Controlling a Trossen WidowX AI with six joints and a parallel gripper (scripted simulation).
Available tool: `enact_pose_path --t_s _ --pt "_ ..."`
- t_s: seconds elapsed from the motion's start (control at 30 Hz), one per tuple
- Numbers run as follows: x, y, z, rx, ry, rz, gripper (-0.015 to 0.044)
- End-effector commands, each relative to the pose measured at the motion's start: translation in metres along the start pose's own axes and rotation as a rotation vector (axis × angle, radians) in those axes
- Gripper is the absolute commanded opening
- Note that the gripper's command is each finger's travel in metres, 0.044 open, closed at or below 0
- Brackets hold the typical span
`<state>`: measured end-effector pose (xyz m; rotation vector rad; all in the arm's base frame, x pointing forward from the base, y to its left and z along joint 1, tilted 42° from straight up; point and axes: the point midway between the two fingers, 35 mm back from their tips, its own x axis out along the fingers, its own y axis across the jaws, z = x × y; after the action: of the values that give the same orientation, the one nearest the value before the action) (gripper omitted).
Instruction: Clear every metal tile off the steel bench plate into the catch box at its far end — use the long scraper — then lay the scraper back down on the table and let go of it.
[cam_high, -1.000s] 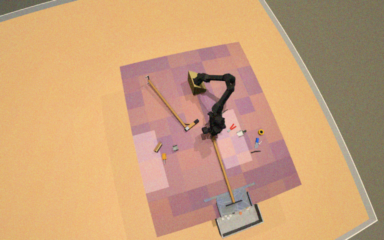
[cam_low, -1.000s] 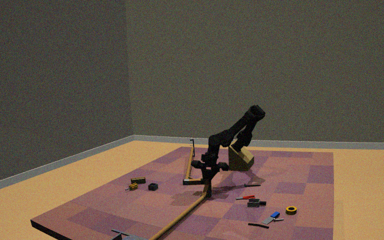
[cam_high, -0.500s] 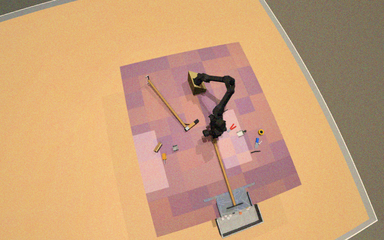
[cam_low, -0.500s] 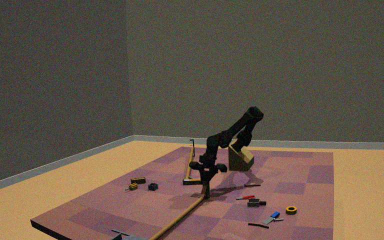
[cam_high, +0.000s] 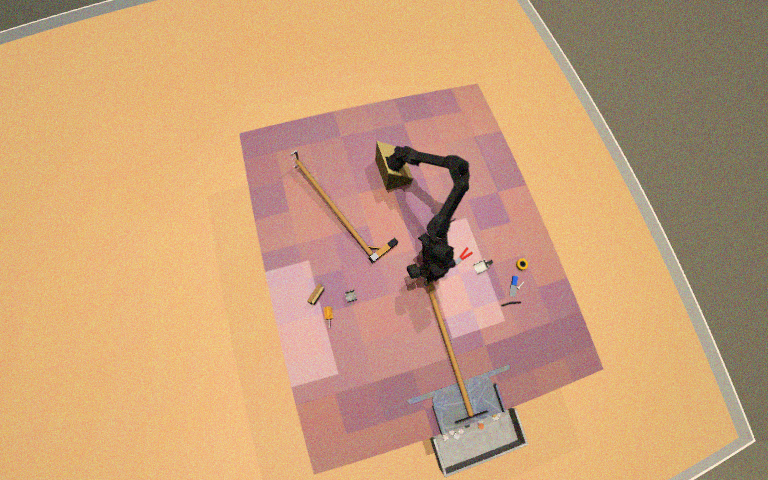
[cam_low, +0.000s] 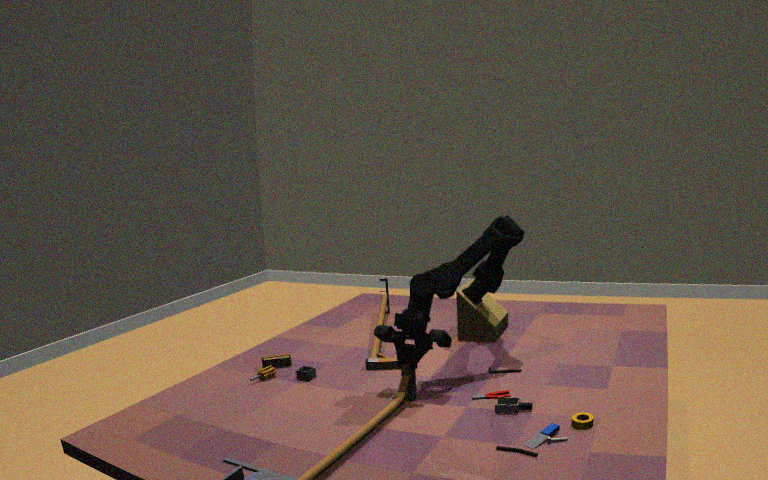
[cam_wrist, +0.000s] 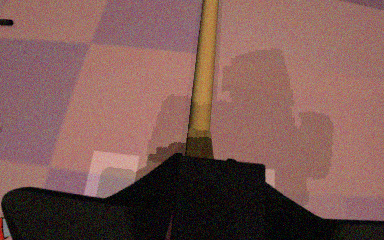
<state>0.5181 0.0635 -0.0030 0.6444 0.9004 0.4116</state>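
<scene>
Patchwork pink/purple worktop (cam_high: 396, 345) (cam_low: 623, 418) (cam_wrist: 345, 90), tan floor (cam_high: 113, 283) (cam_low: 719, 396) around it, drab wall (cam_low: 509, 141) behind. Edges as per top view. Arm (cam_high: 459, 175) (cam_low: 453, 277) on wedge base (cam_high: 389, 176) (cam_low: 472, 328), nr top edge. Gripper (cam_high: 428, 281) (cam_low: 408, 391) (cam_wrist: 203, 162) mid-top, clamped on scraper (cam_high: 448, 339) (cam_low: 356, 438) (cam_wrist: 204, 75) by its handle end; handle runs twd bottom edge. Blade's over the plate (cam_high: 453, 399) (cam_low: 269, 476), nr its box end. Tiles (cam_high: 454, 434) in a loose row past blade, abt where plate meets box (cam_high: 484, 459); can't tell which are in. Box juts past bottom edge. Pole (cam_high: 334, 207) (cam_low: 377, 339) starts nr top L corner, slants twd middle. Twd L edge: block (cam_high: 316, 294) (cam_low: 276, 361) + orange tool (cam_high: 328, 313) (cam_low: 266, 372). Twd R edge: tape (cam_high: 517, 265) (cam_low: 582, 426), blue-handled knife (cam_high: 513, 284) (cam_low: 549, 430). Red pliers (cam_high: 462, 258) (cam_low: 497, 394) between gripper & R edge.
</scene>
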Motion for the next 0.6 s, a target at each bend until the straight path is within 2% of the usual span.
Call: enact_pose_path --t_s 0.0,0.57 --pt "0.004 0.001 0.01 -0.002 -0.012 0.0 0.0" --pt "0.012 0.001 0.016 0.0 -0.002 0.0 0.0"
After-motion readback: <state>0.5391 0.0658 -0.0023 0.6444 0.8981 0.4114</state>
